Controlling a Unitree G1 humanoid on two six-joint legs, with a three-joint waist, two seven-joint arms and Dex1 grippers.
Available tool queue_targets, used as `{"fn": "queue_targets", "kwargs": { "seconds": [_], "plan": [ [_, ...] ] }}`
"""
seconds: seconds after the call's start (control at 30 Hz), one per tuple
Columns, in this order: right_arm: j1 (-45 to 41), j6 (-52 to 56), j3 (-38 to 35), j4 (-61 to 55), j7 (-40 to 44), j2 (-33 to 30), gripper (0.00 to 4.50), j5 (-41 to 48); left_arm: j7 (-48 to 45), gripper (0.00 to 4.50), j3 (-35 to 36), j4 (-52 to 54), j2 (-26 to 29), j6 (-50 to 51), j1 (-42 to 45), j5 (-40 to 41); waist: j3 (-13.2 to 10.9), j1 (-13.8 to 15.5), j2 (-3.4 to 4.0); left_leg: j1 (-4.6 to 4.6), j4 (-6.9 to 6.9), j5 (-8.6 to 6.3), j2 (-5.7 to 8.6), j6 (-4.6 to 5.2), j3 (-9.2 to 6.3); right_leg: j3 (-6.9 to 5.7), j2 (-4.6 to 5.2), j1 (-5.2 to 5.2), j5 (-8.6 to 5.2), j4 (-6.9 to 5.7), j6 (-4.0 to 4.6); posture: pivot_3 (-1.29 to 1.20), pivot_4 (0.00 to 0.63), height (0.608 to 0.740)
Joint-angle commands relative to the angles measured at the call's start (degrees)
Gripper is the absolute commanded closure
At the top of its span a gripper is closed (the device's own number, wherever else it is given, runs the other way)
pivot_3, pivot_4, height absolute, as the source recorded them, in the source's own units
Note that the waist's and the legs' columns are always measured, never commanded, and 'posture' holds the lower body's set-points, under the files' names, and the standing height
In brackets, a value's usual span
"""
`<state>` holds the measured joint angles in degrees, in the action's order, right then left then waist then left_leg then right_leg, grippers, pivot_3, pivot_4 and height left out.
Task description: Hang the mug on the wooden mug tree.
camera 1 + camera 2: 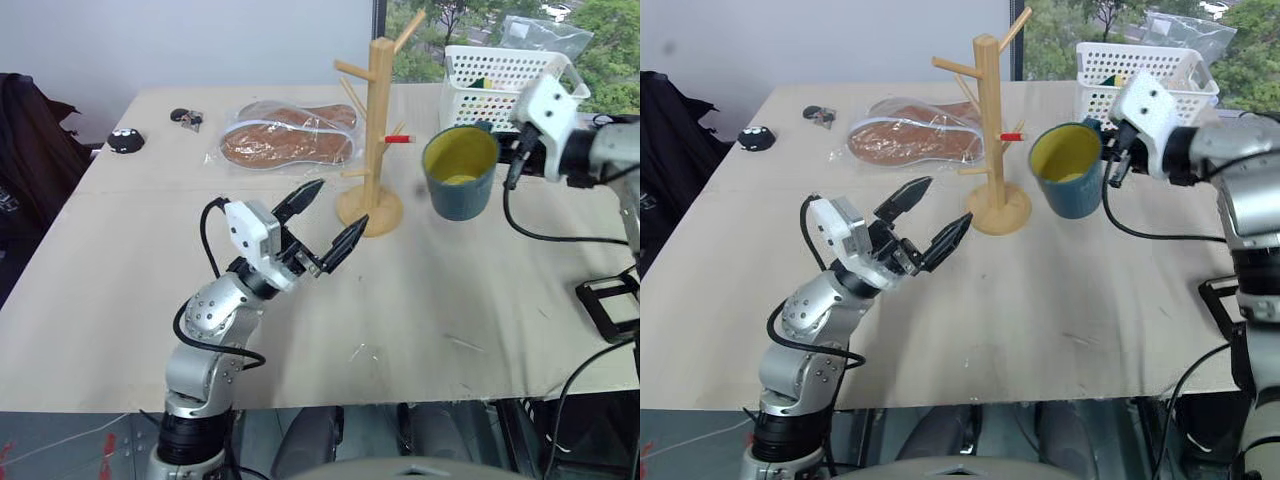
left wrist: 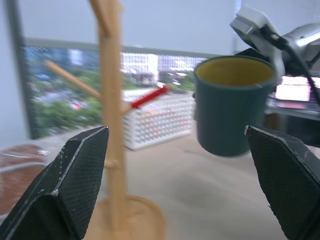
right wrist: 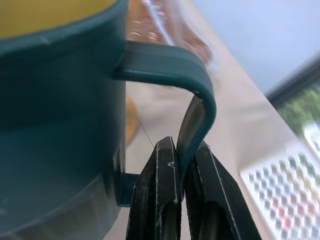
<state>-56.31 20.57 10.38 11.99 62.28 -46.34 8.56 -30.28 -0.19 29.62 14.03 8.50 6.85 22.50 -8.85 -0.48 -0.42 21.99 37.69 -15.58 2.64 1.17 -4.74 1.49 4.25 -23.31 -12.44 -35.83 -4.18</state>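
The right pincer [image 3: 177, 187] was clamped on the loop handle of the mug [image 1: 460, 172], its two black fingers [image 3: 155, 200] pressed against either side of the thin handle. The mug hung in the air, clear of the table [image 1: 400, 300], upright with its yellow inside showing, just to the right of the wooden mug tree [image 1: 375, 130] and close to that tree's red-tipped peg [image 1: 398, 139]. The mug tree stood on its round base near the middle of the table, toward the far edge.

The left pincer [image 1: 325, 220] was held above the table in front of the mug tree with its fingers spread wide, nothing between them; it pointed toward the tree's base and the mug.

A white perforated basket [image 1: 500, 75] stood at the far right corner, behind the mug. A clear bag holding brown, sole-shaped pieces [image 1: 290, 135] lay near the far edge, left of the tree. A small black object [image 1: 126, 141] and a smaller dark item [image 1: 186, 118] lay toward the far left corner.
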Motion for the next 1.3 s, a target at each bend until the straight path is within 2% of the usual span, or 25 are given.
{"fn": "queue_targets", "kwargs": {
  "seconds": [0.03, 0.17, 0.33, 0.77, 0.9, 0.93, 1.0, 1.1, 1.13, 1.3],
  "plan": [
    [-6.2, -6.6, 2.2, 6.0, 4.4, 1.6, 4.46, -3.1, 3.1, 0.00, -1.0, 2.9, -1.4, -3.1, -1.4, -2.9, 0.0, -0.1, -0.01, 0.05, 0.00, 0.00, 0.00, 0.00, -0.01, -0.01, 0.01, -0.06, 0.00, -0.02, 0.00, 0.00, 0.150, 0.740],
    [-10.4, -10.3, 3.7, 9.6, 6.2, 4.3, 4.46, -5.3, 3.6, 0.00, -1.7, 2.8, -1.6, -4.0, -2.7, -3.6, 0.0, -0.1, 0.00, 0.22, -0.01, 0.01, -0.03, -0.02, -0.03, -0.02, 0.00, -0.28, 0.01, -0.07, 0.01, 0.00, 0.150, 0.740],
    [-12.1, -10.4, 4.4, 8.7, 5.7, 7.3, 4.46, -7.3, 4.2, 0.00, -1.6, 2.6, -1.4, -4.6, -3.1, -3.6, 0.0, -0.2, 0.01, 0.32, -0.02, 0.01, -0.04, -0.02, -0.03, -0.01, 0.00, -0.41, 0.01, -0.08, 0.01, 0.00, 0.150, 0.740],
    [-12.0, 1.0, 6.1, -1.1, 2.2, 10.7, 4.46, -12.8, 3.6, 0.00, -1.2, 2.0, -0.1, -4.8, -2.6, -2.4, 0.0, -0.1, 0.02, 0.54, -0.01, 0.01, -0.02, -0.03, -0.06, -0.05, 0.02, -0.61, 0.01, -0.09, 0.01, 0.00, 0.150, 0.740],
    [-12.0, 2.2, 6.3, -1.8, 1.3, 10.8, 3.23, -13.8, 3.7, 0.00, -1.4, 2.1, 0.0, -4.7, -2.5, -2.4, 0.0, -0.2, 0.02, 0.54, -0.01, 0.01, -0.01, -0.03, -0.06, -0.05, 0.03, -0.61, 0.02, -0.09, 0.01, 0.00, 0.150, 0.740],
    [-12.1, 2.3, 6.2, -1.7, 1.1, 10.9, 2.62, -13.9, 3.7, 0.00, -1.4, 2.1, 0.1, -4.7, -2.5, -2.4, 0.0, -0.2, 0.02, 0.54, -0.01, 0.01, -0.01, -0.03, -0.06, -0.05, 0.02, -0.61, 0.02, -0.10, 0.01, 0.00, 0.150, 0.740],
    [-12.5, 2.5, 5.9, -1.2, 0.6, 10.9, 1.81, -14.1, 3.6, 0.00, -1.4, 2.1, 0.2, -4.7, -2.6, -2.3, 0.0, -0.2, 0.02, 0.53, -0.01, 0.01, -0.01, -0.03, -0.06, -0.05, 0.02, -0.61, 0.02, -0.11, 0.02, 0.00, 0.150, 0.740],
    [-12.9, 2.5, 5.3, 0.4, -1.0, 11.0, 0.21, -14.6, 3.7, 0.00, -1.5, 2.0, 0.2, -4.6, -2.4, -2.4, 0.0, -0.2, 0.02, 0.53, 0.00, 0.02, -0.01, -0.03, -0.06, -0.05, 0.02, -0.61, 0.02, -0.11, 0.02, 0.00, 0.150, 0.740],
    [-13.0, 2.5, 5.1, 1.1, -1.7, 11.0, 0.04, -14.8, 3.6, 0.00, -1.6, 1.9, 0.2, -4.7, -2.3, -2.6, 0.0, -0.2, 0.02, 0.53, -0.01, 0.02, -0.01, -0.03, -0.06, -0.05, 0.02, -0.61, 0.02, -0.11, 0.02, 0.00, 0.150, 0.740],
    [-13.4, 4.8, 3.0, 3.9, -4.2, 11.3, 0.04, -13.6, 3.3, 0.00, -1.6, 1.5, 0.6, -4.9, -1.9, -2.8, 0.0, -0.2, 0.02, 0.54, -0.01, 0.02, -0.01, -0.03, -0.06, -0.05, 0.02, -0.62, 0.02, -0.11, 0.02, 0.00, 0.150, 0.740]
  ]
}}
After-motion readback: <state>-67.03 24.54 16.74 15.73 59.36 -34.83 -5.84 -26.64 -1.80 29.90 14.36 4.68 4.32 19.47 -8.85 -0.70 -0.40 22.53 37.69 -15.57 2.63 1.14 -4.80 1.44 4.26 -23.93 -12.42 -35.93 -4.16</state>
